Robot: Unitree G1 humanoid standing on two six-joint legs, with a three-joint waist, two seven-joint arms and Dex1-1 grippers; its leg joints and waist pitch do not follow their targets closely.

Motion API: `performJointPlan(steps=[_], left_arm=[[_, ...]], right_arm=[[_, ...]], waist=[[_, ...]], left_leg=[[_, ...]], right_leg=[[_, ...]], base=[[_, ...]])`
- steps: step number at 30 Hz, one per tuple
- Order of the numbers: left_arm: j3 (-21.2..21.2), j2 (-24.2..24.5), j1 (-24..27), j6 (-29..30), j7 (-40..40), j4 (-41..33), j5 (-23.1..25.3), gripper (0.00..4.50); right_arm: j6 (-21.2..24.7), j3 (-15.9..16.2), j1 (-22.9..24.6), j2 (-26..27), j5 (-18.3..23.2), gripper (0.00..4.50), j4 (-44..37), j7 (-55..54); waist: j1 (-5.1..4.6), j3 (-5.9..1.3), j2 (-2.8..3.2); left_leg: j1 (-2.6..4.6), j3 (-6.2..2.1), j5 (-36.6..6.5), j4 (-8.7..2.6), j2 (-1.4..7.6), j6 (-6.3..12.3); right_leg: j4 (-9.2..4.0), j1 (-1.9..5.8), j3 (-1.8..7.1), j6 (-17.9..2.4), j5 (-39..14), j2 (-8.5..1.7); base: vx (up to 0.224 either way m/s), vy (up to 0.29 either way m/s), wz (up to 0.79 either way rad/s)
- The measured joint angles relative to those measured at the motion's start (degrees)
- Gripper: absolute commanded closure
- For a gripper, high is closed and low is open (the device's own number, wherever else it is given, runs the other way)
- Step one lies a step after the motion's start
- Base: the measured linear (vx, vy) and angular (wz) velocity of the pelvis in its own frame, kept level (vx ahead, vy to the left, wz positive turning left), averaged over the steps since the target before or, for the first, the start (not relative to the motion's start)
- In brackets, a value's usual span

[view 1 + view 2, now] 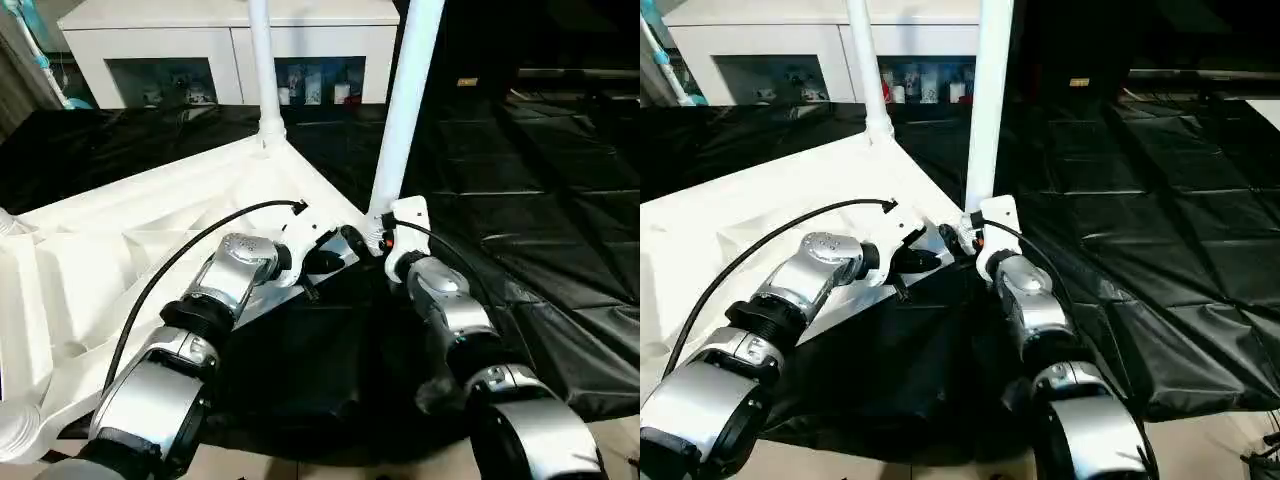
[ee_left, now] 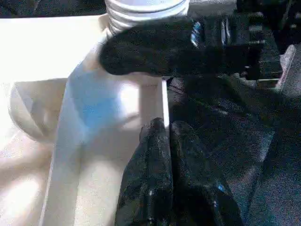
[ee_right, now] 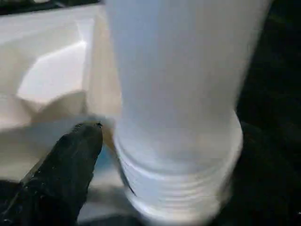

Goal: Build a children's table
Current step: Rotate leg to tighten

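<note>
White plastic dominates the scene: the rectangular ribbed table top (image 1: 130,250) lies upside down on a black sheet (image 1: 530,230), with one long white tube leg (image 1: 262,70) standing in the far corner socket and a second white tube leg (image 1: 408,100) upright at the near corner. The step in hand looks like seating this second leg. The left gripper (image 2: 169,141), fingers closed, grips the top's thin rim beside that corner. The right gripper (image 1: 965,232) stands spread wide around the leg's threaded base, one black finger (image 3: 70,165) just beside it, not clamping. Next, the right fingers would likely need to close on the leg and twist or press it home while the left steadies the top.
</note>
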Motion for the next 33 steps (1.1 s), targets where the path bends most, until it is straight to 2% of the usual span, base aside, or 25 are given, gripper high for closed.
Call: performJointPlan(steps=[6, 16, 22, 28, 33], left_arm=[[-0.12, 0.1, 0.31, -0.48, -0.68, -0.14, 0.0, 4.5], [-0.26, 0.75, 0.94, -2.15, -1.69, -0.16, 0.03, 4.5], [-0.27, 0.99, 1.02, -2.72, -2.32, -0.12, 0.03, 4.5], [-0.66, 1.91, 1.35, -4.07, -3.81, -0.03, 0.02, 4.5], [-1.5, 3.25, 2.04, -5.76, -5.82, -0.19, 0.05, 4.5]], right_arm=[[0.86, 1.34, 5.35, -1.42, 0.09, 0.15, -7.34, 3.11], [4.74, 1.69, 13.38, -4.22, 2.78, 0.15, -20.06, 8.58], [7.47, 1.84, 15.05, -7.13, 5.05, 0.15, -25.66, 14.2], [10.93, 5.93, 18.72, -14.09, 6.42, 0.15, -30.34, 26.21], [11.47, 6.22, 18.5, -16.7, 6.46, 0.15, -31.66, 28.53]], waist=[[0.55, -0.02, 0.02], [0.62, -0.02, 0.06], [0.6, -0.02, 0.06], [0.63, -0.1, 0.18], [0.6, -0.29, 0.47]], left_leg=[[0.04, 0.0, 0.0, 0.13, 0.03, 0.0], [0.08, -0.08, 0.0, 0.44, 0.06, -0.01], [0.05, -0.1, 0.0, 0.48, 0.06, 0.0], [0.01, -0.16, 0.0, 0.58, 0.07, 0.01], [0.02, -0.23, 0.0, 0.66, 0.07, 0.0]], right_leg=[[0.19, -0.01, 0.01, 0.05, -0.04, 0.0], [0.6, -0.02, 0.03, 0.17, -0.11, -0.01], [0.61, -0.02, 0.02, 0.22, -0.14, 0.0], [0.67, -0.02, -0.01, 0.27, -0.17, 0.0], [0.74, 0.01, -0.03, 0.29, -0.15, 0.0]], base=[[0.0, 0.0, 0.0], [0.0, 0.0, 0.0], [0.0, 0.0, 0.0], [0.0, 0.0, 0.0], [0.0, 0.0, 0.0]])
